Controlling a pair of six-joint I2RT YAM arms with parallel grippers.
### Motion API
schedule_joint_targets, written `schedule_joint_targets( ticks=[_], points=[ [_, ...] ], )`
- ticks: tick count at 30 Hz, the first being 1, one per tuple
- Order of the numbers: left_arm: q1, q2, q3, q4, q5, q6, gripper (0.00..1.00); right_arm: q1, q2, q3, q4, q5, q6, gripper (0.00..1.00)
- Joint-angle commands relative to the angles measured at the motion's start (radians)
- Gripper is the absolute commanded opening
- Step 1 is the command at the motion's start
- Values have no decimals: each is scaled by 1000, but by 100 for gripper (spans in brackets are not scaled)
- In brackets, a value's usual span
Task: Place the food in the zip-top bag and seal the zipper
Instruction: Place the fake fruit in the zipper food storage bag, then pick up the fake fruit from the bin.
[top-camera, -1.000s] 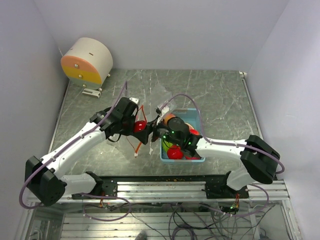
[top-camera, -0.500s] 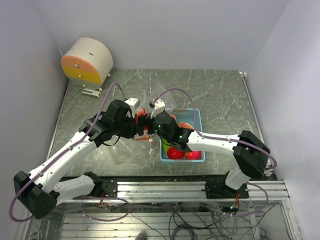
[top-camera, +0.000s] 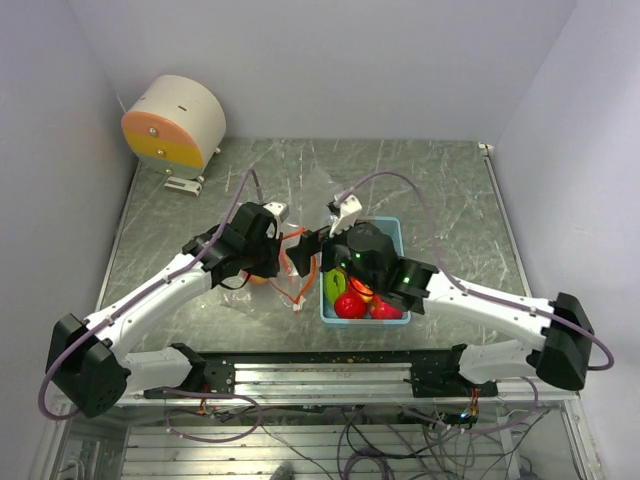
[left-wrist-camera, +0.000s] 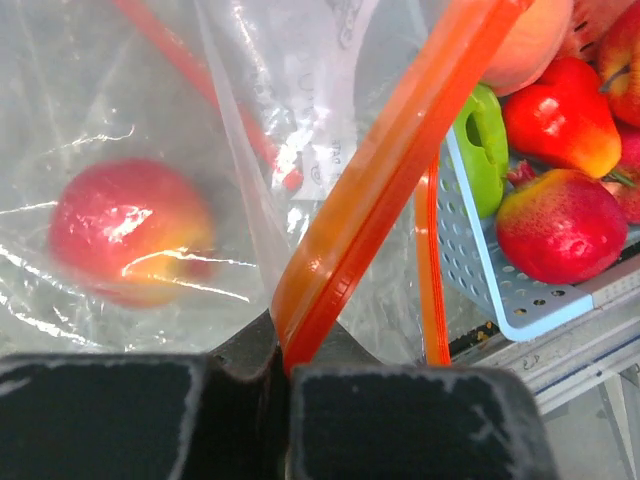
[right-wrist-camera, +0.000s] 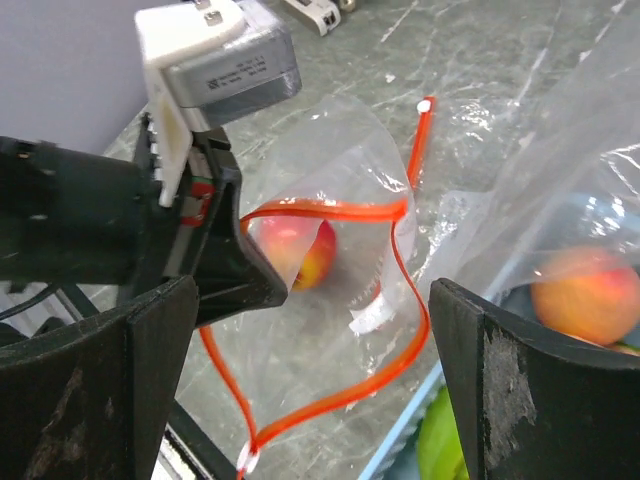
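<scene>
The left gripper (left-wrist-camera: 285, 372) is clamped on the zipper (left-wrist-camera: 385, 170) of the zip-top bag (right-wrist-camera: 350, 160) at frame centre (one red-yellow toy fruit (right-wrist-camera: 300, 252) inside). The right gripper (right-wrist-camera: 312, 310) gapes wide and empty, just left of the light blue tray (top-camera: 396, 232).

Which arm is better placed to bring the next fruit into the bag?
Right: the right gripper is open and empty next to the tray of fruits, while the left gripper is shut on the zipper, holding the bag open.

Bright, even light; white glare streaks the zip-top bag (left-wrist-camera: 100, 130); close wrist views soft.
</scene>
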Motion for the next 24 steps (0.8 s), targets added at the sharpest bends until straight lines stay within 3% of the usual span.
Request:
schedule_joint_targets(
  ticks=[1,4,7,13,24],
  points=[
    [-1,27,-1,77,-29,-9,7,5,-58,2,-232,143,76,100],
    [-1,16,14,68,-20,-4,7,-2,-54,29,-455,321,182,100],
    [-1,-24,22,72,-9,-5,7,-42,-33,11,-597,383,258,100],
    [-1,-54,29,38,-41,7,7,-141,-36,-76,-636,408,338,100],
    [-1,-72,-31,70,-23,9,7,-151,36,-76,-744,446,418,100]
  ],
)
